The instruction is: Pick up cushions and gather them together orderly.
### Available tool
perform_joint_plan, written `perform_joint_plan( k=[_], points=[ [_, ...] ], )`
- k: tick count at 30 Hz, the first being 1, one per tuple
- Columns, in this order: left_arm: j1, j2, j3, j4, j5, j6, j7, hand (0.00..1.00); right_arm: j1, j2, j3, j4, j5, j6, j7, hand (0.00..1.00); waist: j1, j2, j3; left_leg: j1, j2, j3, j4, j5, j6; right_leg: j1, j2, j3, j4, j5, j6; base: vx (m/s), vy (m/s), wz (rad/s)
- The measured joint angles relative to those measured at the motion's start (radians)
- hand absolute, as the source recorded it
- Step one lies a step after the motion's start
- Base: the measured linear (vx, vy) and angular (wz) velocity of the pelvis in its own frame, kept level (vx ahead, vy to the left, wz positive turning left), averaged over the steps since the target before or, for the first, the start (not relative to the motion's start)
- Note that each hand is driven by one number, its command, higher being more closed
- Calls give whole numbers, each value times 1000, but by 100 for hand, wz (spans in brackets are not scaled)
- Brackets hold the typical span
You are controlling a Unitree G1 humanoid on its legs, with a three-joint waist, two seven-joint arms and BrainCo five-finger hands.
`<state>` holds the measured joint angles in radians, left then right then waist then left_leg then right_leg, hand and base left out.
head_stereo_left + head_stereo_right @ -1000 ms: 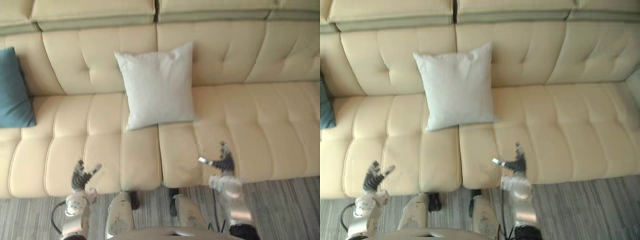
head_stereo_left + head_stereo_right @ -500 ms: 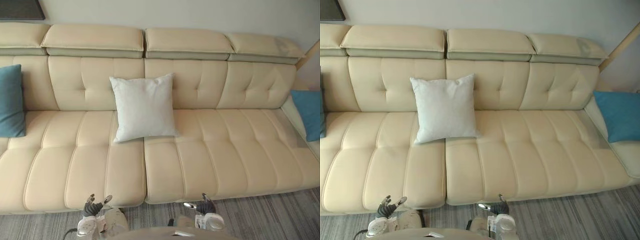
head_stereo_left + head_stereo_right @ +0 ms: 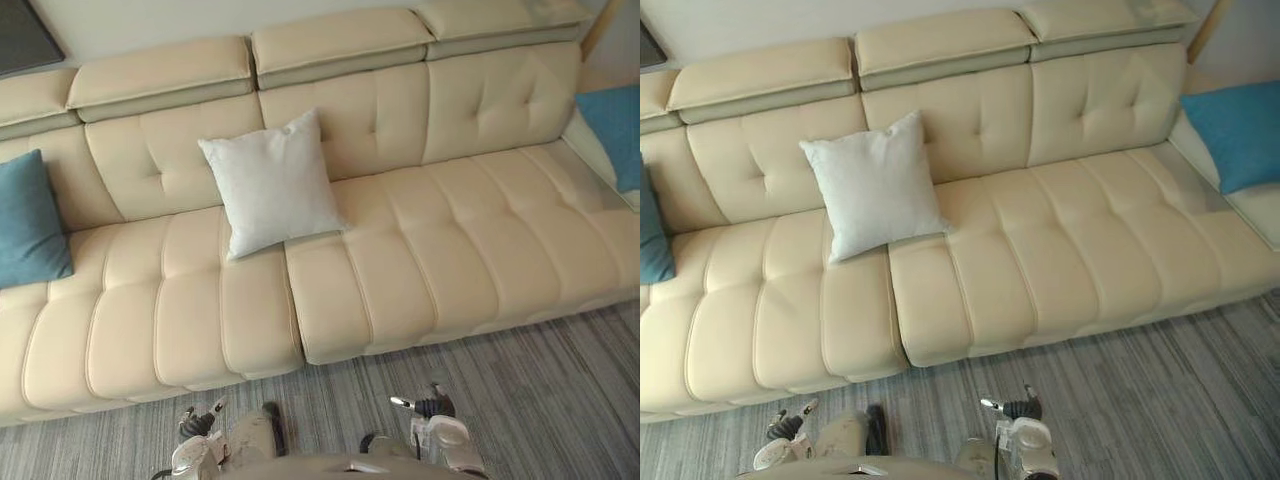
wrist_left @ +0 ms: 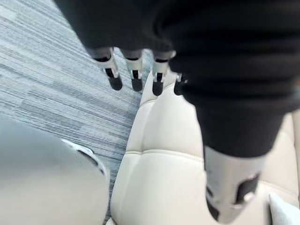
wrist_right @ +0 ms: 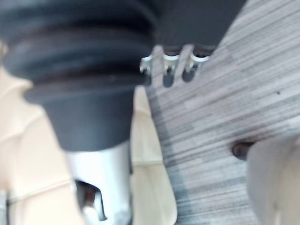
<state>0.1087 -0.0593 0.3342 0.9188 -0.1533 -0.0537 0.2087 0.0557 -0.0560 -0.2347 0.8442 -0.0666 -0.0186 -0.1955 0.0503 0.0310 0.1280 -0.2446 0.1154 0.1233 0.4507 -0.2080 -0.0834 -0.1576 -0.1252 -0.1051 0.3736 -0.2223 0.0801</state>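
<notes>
Camera pulled back and swung, so more floor (image 3: 560,390) shows; the cushions haven't shifted. Left hand (image 3: 197,424) and right hand (image 3: 428,405) now hang over the floor, off the sofa's (image 3: 420,250) front edge, fingers relaxed, holding nothing. Task looks unstarted: white cushion (image 3: 270,182) leans on the backrest mid-sofa, blue cushion (image 3: 28,222) at the left end, second blue cushion (image 3: 1235,132) at the right end. All gathering remains.
</notes>
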Motion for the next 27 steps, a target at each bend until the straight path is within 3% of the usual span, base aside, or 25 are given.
perform_joint_plan(
  k=[3,4,5,10,11,12,13,14,16,17,19,20,21,22,23,24,25,26,27],
  points=[
    [5,15,-2,6,33,2,-6,0,21,33,-20,3,0,1,5,0,-19,-33,-20,37,-23,78,-67,7,25,0,2,96,-89,68,20,-86,175,-76],
    [3,25,-3,7,49,3,-6,0,23,45,-21,7,0,1,9,0,-22,-39,-28,37,-23,111,-84,10,30,-6,2,123,-137,102,19,-66,161,-87],
    [0,34,-5,14,77,4,-6,0,33,58,-21,10,2,1,11,0,-32,-60,-41,36,-20,153,-92,10,30,-11,6,160,-196,158,24,-68,142,-90],
    [-23,52,-27,46,118,17,-19,0,12,56,-15,43,2,2,11,0,-48,-58,-39,63,7,312,-119,4,32,-54,42,239,-290,310,4,-39,105,-120],
    [-31,52,-31,53,118,23,-19,0,-22,53,1,59,2,2,11,0,-41,-33,-25,72,41,401,-126,13,47,-79,70,174,-332,392,-36,-21,35,-152],
    [-32,52,-32,54,118,25,-19,0,-40,53,3,70,2,2,11,0,-37,-35,-26,75,60,432,-128,19,57,-89,73,122,-335,399,-54,-26,-9,-168],
    [-39,52,-35,56,118,29,-19,0,-62,52,3,82,2,6,12,0,-38,-37,-22,88,75,492,-131,25,66,-107,62,-14,-297,356,-87,-11,-69,-147],
    [-37,54,-49,57,118,32,-20,0,-67,47,0,87,2,6,12,0,-34,-21,-11,123,91,564,-134,25,66,-116,33,-232,-231,265,-143,2,-86,-133],
    [-31,54,-63,58,119,34,-22,0,-67,33,-2,98,1,4,12,0,-36,-6,-1,185,98,622,-147,21,47,-88,-30,-436,-159,208,-165,32,-72,-127],
    [-24,57,-62,62,121,34,-22,0,-74,17,0,117,0,2,13,0,-43,-1,4,226,94,648,-151,8,13,-80,-38,-466,-128,184,-135,53,-90,-109],
    [-23,58,-62,74,137,34,-27,0,-69,-3,1,128,0,6,13,0,-49,8,2,236,93,612,-156,-31,-24,-95,0,-397,-112,162,-132,41,-163,-113],
    [-8,59,-57,76,138,34,-28,0,-68,-14,10,131,0,11,13,0,-34,29,-9,258,112,620,-163,-57,-36,-99,43,-373,-117,115,-108,44,-194,-147],
    [2,51,-60,84,137,36,-28,0,-69,-26,18,131,0,14,12,0,-30,54,-25,253,143,628,-152,-65,-52,-98,52,-376,-75,84,-129,78,-141,-152],
    [18,57,-59,78,141,33,-30,0,-62,-29,21,115,8,14,13,0,-39,39,-15,265,168,623,-44,-64,-68,-106,39,-344,48,17,-138,240,-178,-142],
    [12,74,-33,75,148,39,-33,0,-55,-21,23,120,10,21,11,0,-25,42,3,237,263,539,219,-85,5,-70,70,-287,90,-29,-133,257,-202,-133],
    [13,74,-31,76,152,42,-33,0,-53,-20,23,116,10,23,10,0,-19,40,10,204,291,492,309,-52,57,-56,86,-262,95,-40,-155,255,-221,-147],
    [21,73,-28,66,157,40,-35,0,-58,-21,27,114,12,21,6,0,-3,25,18,137,292,370,456,-44,66,-39,105,-211,92,-49,-176,249,-132,-143],
    [21,70,-35,54,157,40,-33,0,-60,-20,26,116,12,22,0,0,2,28,22,54,237,249,547,-69,37,-14,122,-152,75,-54,-184,257,-86,-138],
    [21,70,-41,53,157,40,-32,0,-59,-19,26,118,12,23,-1,0,3,30,21,25,209,212,555,-77,29,-6,127,-137,63,-54,-184,344,-52,-127]
  ],
)
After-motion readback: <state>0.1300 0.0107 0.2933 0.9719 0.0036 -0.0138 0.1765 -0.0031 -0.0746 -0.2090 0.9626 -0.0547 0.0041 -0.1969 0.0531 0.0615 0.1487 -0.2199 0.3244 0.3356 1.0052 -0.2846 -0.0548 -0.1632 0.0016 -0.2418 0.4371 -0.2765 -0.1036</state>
